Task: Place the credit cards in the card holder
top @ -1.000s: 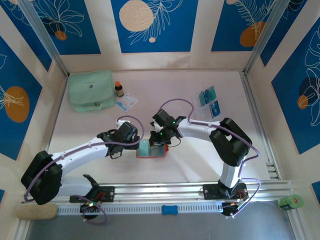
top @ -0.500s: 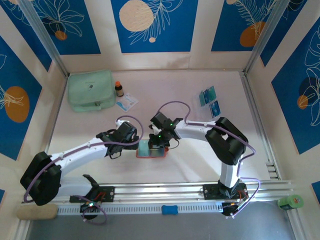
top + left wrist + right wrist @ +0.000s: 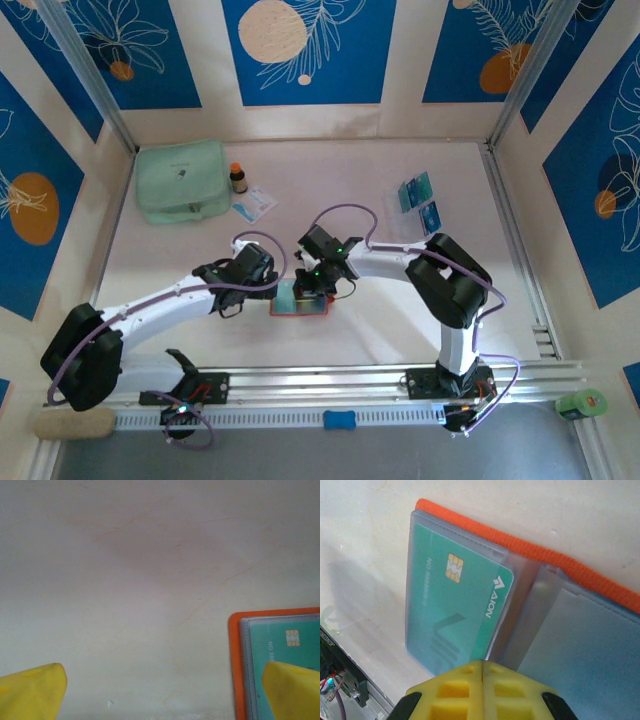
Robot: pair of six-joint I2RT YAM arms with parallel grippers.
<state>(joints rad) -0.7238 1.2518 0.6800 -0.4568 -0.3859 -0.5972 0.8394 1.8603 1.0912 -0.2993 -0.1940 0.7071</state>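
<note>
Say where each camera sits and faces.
Top external: above, behind the arms, looking down on the table; both arms show.
Left wrist: on the left arm, facing the table; open left gripper at bottom corners.
Right wrist: on the right arm, facing the card holder; shut right gripper at bottom.
Both wrist views share the teal card in the holder.

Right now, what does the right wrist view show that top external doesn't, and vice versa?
Right wrist adds detail: chip and lettering on the green card, with the right gripper shut close by. Top external adds the wider table: two more cards far right, a green pouch and a small bottle far left. Both: the orange card holder lying open.
</note>
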